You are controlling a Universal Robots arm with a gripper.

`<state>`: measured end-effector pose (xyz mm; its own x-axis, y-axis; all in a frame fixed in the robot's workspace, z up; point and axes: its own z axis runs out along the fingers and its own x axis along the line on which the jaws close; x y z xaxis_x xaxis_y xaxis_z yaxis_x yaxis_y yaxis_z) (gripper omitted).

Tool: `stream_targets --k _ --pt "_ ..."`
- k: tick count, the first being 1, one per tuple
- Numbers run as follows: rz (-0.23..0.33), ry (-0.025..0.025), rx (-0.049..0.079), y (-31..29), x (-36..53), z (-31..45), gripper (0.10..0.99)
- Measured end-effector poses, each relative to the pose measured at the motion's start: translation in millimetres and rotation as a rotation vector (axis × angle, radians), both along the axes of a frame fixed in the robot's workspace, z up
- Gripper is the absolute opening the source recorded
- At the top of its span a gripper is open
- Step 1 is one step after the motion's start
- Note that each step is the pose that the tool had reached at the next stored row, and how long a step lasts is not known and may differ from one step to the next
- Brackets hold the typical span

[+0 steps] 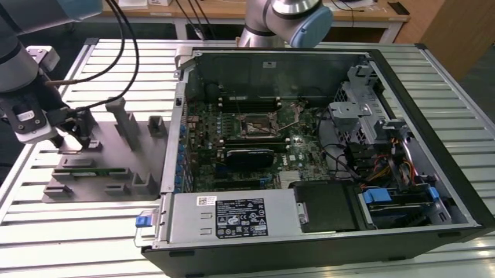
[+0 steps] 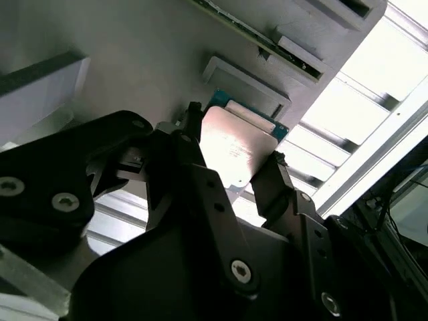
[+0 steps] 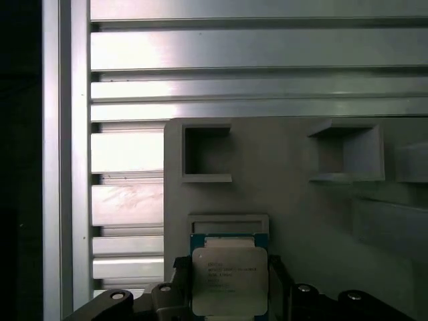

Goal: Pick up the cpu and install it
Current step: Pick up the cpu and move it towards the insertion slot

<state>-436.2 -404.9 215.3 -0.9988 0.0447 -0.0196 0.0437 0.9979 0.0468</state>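
hand (image 2: 234, 148) is clamping the cpu (image 3: 229, 281) by two opposite edges | cpu is held just above a recess of the grey fixture tray (image 1: 104, 176) | tray is lying on the slatted worktop (image 1: 77, 231), beside the open computer case (image 1: 325, 226)

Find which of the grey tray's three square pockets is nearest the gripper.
The pocket just below the cpu, which the gripper holds; the other two pockets, farther off, stand empty.

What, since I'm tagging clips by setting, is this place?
Likely a robotics lab workbench: a robot arm over a grey fixture tray, beside an open computer case on a slatted aluminium table.
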Motion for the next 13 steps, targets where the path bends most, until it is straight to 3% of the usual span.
stream_targets --k 13 --pt "0.0 -0.0002 0.0 0.0 0.0 35.6 0.541"
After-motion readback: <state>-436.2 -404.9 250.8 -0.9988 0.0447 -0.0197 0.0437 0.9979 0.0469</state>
